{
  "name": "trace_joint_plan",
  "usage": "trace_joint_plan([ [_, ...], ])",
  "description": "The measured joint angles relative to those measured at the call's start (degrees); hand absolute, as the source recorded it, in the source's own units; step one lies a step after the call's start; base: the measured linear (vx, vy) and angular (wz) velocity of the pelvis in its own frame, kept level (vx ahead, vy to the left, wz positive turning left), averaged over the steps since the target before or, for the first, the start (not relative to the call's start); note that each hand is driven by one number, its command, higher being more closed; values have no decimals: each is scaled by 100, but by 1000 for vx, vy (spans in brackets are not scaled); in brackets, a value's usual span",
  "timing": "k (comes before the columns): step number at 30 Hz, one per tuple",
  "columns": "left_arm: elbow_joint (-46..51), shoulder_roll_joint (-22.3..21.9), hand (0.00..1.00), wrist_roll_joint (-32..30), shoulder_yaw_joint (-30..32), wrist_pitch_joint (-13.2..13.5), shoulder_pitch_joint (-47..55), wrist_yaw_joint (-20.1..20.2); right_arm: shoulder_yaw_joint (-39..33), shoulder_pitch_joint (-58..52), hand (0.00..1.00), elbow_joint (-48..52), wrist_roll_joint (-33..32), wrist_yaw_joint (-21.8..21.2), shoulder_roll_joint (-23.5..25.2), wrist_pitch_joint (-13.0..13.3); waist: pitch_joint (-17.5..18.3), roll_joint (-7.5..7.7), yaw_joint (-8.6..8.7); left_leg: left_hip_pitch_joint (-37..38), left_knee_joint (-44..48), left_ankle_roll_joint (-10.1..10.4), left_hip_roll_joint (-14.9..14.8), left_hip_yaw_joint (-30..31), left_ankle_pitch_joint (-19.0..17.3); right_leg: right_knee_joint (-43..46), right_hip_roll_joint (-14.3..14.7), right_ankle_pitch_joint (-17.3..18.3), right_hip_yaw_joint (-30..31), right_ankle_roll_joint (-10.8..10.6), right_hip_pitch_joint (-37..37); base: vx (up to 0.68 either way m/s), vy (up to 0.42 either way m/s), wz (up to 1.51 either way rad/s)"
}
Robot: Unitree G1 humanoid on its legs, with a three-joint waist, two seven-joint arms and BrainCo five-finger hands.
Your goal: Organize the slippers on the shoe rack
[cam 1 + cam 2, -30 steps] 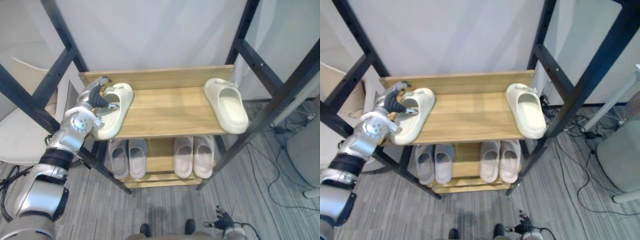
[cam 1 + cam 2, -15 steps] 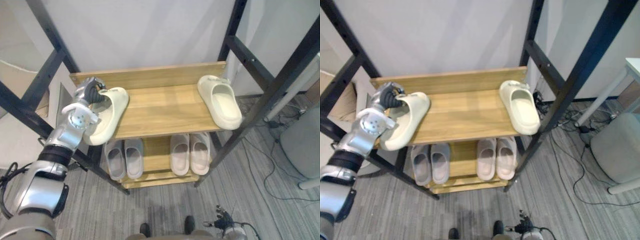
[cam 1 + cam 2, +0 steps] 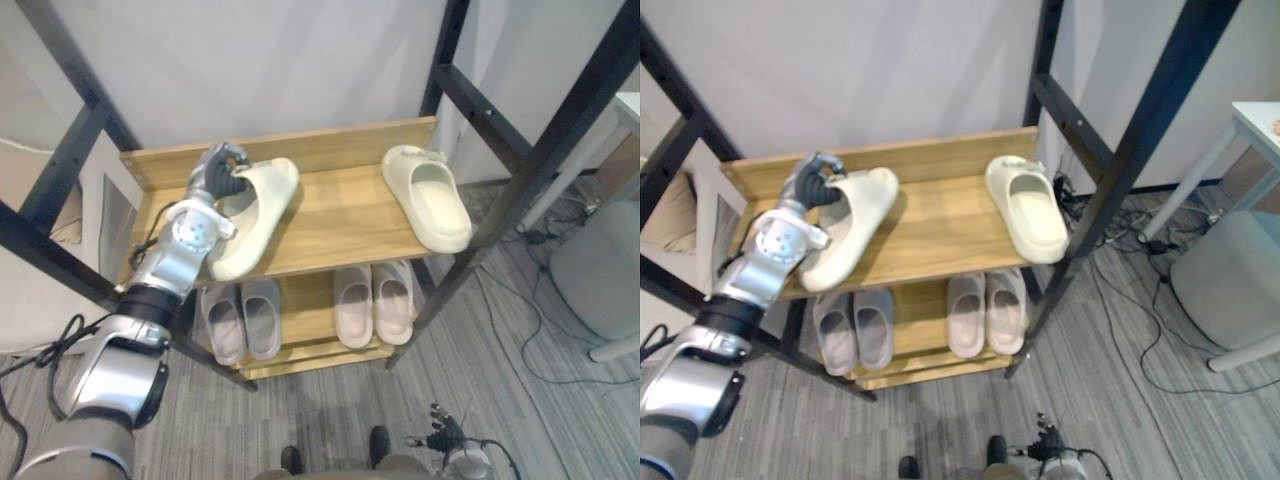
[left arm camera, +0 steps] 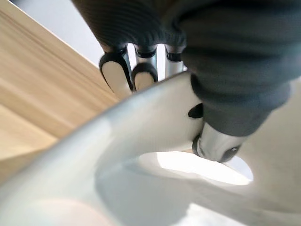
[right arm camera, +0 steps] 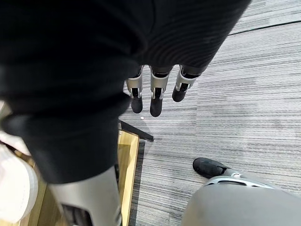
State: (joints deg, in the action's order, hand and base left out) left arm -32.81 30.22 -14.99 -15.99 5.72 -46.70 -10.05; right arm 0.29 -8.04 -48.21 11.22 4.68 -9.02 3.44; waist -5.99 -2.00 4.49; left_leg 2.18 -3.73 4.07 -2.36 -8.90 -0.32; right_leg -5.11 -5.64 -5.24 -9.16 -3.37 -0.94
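While we clamp our left hand [image 3: 218,178] on the strap of a cream slipper [image 3: 258,212], that slipper sits toward the left end of the shoe rack's [image 3: 335,215] top shelf. It lies at a slant, with its toe toward the rack's back board and its heel at the shelf's front edge. In the left wrist view our fingers [image 4: 116,75] press the outside of the strap and our thumb [image 4: 218,146] hooks inside the foot opening, so the strap is pinched between them. We cannot tell whether the sole rests flat on the wood or is raised a little off it.

A second cream slipper [image 3: 430,205] lies at the right end of the same shelf, well apart from the first. Its toe is at the back board and its heel reaches the front right corner. On the rack's lower shelf we see one grey pair [image 3: 262,318] below the held slipper and a pinkish-beige pair [image 3: 354,305] beside it toward the right, all four with toes pointing in.

Our right hand [image 5: 156,94] hangs low in front of the rack, above the grey striped floor [image 5: 235,94]. Its fingers are straight and relaxed and grasp nothing. Black frame bars [image 3: 470,105] rise at both ends of the rack, and a white wall [image 3: 270,60] stands behind it.
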Motion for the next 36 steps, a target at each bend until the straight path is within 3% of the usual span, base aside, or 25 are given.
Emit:
trace_joint_plan([
  [3, -17, -136, 100, -1, -2, -10, -152, -108, -3, 11, 0, 8, -3, 32, -1, 0, -49, -41, 127, 0, 0, 2, -15, -27, -1, -7, 14, -6, 28, 9, -17, -19, -13, -5],
  [19, -519, -759, 100, -198, 108, -274, -674, -476, -80, 0, 0, 39, -51, 100, 8, 2, -254, -127, 284, -35, -109, 25, -68, -437, -17, 0, 107, -70, 402, 23, -305, -6, -10, -13],
  [20, -521, -823, 0, -236, 160, -277, -682, -526, -114, -8, 0, 57, -61, 105, 11, 2, -264, -142, 296, -33, -112, 25, -63, -455, -18, 1, 105, -71, 419, 21, -311, 13, 1, -8],
  [36, -627, -1158, 0, -370, 311, -388, -887, -669, -201, -64, 0, 229, -60, 221, 21, 4, -377, -191, 313, -16, -113, 19, -56, -471, -25, -6, 92, -83, 441, 5, -300, 0, -1, 0],
])
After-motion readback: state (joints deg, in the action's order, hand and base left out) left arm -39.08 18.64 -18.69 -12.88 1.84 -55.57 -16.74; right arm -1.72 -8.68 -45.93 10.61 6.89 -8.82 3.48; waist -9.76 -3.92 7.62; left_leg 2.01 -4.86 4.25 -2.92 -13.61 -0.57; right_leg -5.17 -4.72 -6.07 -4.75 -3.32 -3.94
